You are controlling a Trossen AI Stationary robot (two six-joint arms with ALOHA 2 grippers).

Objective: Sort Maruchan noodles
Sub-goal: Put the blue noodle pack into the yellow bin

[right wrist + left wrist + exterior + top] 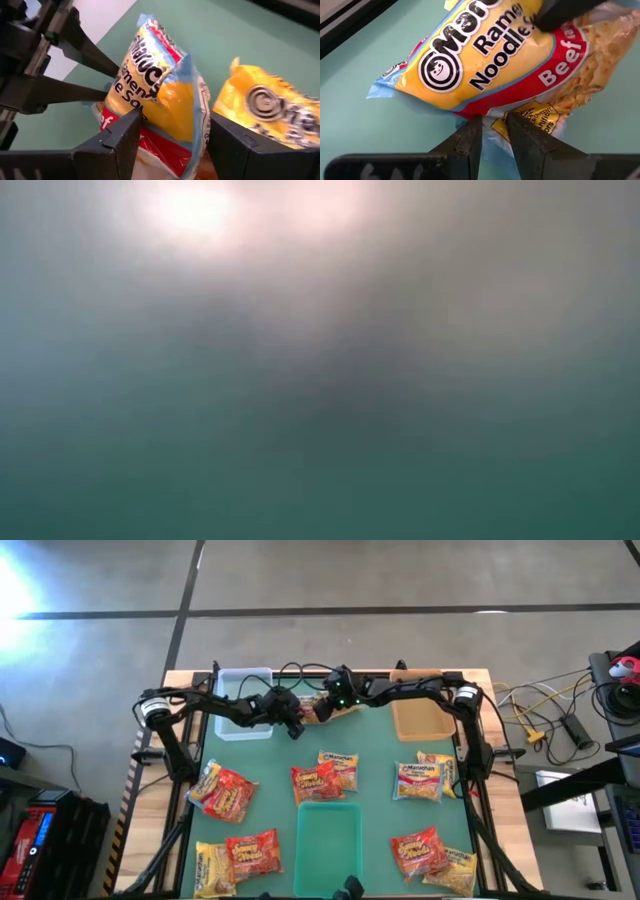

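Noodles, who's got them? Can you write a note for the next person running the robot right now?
Left gripper: shut on the edge of one beef noodle packet, over the far middle of the table.
Right gripper: open, with a finger on either side of that same packet.
Other packets: about ten lie loose on the table around the green tray, which looks empty.
Done: no packet can be seen sorted.
Left: place the held packet, then sort the rest.
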